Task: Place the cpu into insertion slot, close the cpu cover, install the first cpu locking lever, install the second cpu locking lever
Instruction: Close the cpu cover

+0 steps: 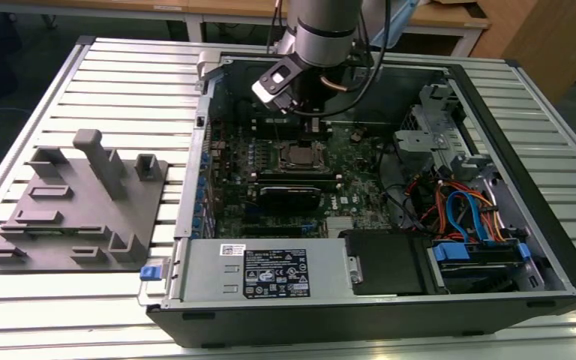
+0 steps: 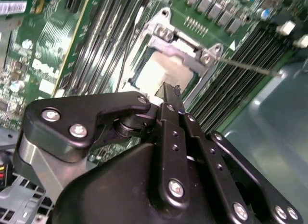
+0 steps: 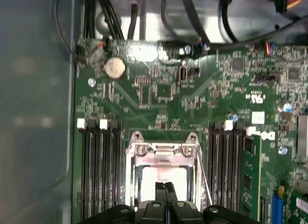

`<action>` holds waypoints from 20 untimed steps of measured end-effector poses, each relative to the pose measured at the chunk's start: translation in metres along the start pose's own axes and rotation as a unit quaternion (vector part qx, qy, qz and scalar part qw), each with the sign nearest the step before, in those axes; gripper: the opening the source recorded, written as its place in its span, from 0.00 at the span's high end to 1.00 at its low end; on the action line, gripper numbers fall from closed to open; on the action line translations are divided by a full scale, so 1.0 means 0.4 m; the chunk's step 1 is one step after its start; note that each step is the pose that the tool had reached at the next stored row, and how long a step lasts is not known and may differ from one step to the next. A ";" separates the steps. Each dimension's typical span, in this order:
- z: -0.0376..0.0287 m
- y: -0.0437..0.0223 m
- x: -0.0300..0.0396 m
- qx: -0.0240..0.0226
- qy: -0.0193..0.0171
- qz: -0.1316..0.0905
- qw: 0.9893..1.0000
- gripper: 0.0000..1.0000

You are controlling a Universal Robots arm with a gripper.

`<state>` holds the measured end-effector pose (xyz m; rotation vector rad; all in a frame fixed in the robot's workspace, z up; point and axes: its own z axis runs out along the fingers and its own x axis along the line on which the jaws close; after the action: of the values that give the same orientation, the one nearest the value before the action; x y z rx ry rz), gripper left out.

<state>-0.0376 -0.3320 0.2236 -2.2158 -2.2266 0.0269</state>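
On slatted table [image 1: 118, 75], toward the exterior view's right: open pc case [image 1: 558, 247], w/ green circuit board [image 3: 163, 94] lying on its floor. Near middle of board: insertion slot [image 1: 277, 156], w/ cpu [image 3: 149, 183] already seated inside, dull silver top facing up. Over the cpu, lying flat: cpu cover [image 3: 161, 149], a silvery frame, w/ chip top seen thru its square window in both wrist views. Beside one side of cover: thin locking lever [image 2: 250, 67], slanted away from that side, free end out over the long black slots [image 3: 98, 171].

Directly above cpu: gripper [image 3: 166, 186], jaws pressed together, nothing pinched betw. them. Tips very near to chip top; touching or not, cannot tell. In exterior view: arm [image 1: 318, 30] standing over far edge of case, wrist down at this same spot.

Near one edge of board, beyond the cover's hinge side: round coin battery [image 3: 115, 67]. At near edge of case, as exterior view gives it: silver power supply [image 1: 258, 270]. At near corner of case on the exterior view's right: blue and orange cables [image 1: 463, 214]. On table at the exterior view's left, just beside case but apart from it: grey fixture tray [image 1: 78, 202] w/ several upright blocks.
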 end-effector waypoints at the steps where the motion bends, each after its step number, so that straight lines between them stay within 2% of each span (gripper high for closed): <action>1: 0.003 -0.004 0.000 0.000 0.000 0.000 1.000 0.90; 9: 0.023 -0.037 0.000 0.000 0.000 0.000 1.000 0.90; 14: 0.040 -0.048 0.001 0.000 0.000 0.000 1.000 0.90; 20: 0.055 -0.054 0.001 0.000 0.000 0.000 1.000 0.90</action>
<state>-0.0595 -0.3321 0.2019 -2.2155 -2.2270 0.0272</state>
